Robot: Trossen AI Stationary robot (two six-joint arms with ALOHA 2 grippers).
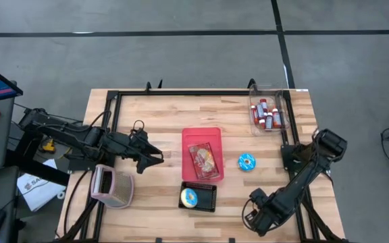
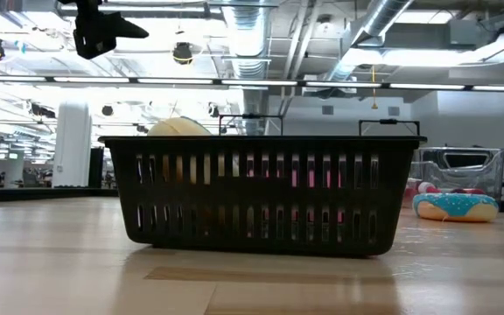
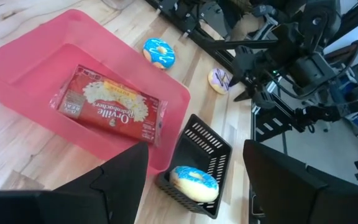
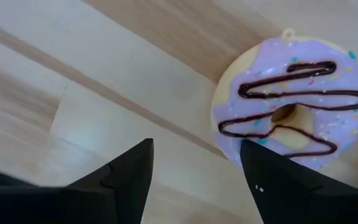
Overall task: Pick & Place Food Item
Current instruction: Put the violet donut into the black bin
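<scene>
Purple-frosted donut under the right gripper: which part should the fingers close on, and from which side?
The purple donut lies flat on the table, frosting up. Probably best come straight down with the open right gripper and pinch one side of the ring, one finger in the centre hole and one outside the rim, since the flat pose leaves only the top clear.

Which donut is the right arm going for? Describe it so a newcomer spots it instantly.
Start at the wooden table and go to the near right corner, where the right gripper points down with open jaws. Just beyond its fingers lies the purple-iced donut with dark chocolate zigzag lines. The other two donuts have blue icing: one in the black slatted basket, one loose right of the pink bin.
</scene>
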